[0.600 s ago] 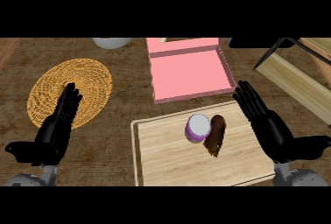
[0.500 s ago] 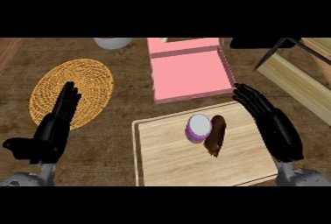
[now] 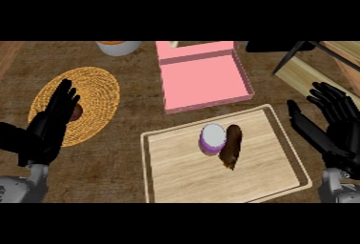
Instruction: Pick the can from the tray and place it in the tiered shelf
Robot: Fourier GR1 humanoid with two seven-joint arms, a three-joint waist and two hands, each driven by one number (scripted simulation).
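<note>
Can stands upright on the wooden tray: purple body, pale lid. There's a long brown object touching its right side; a second item, not a shadow.

Head view, the only one:
- Right hand: fingers straight and spread, holding nothing, just off the tray's right rim. The can is left of those fingertips, apart from them, no contact.
- Left hand: fingers straight and close together, holding nothing, over the woven mat. The can is well right of those fingers, past the tray's left rim.
- Pink open box sits beyond the tray's far edge, left of the right fingertips and further out. The can isn't in it.
- White cup is beyond the left fingertips and to their right, not relevant.

Progress, my read: zero steps done. The can isn't grasped, lifted or placed. Still to do: reach, close the fingers round it, lift it off the tray, carry it to the shelf, release. The right hand looks like the nearer candidate.
</note>
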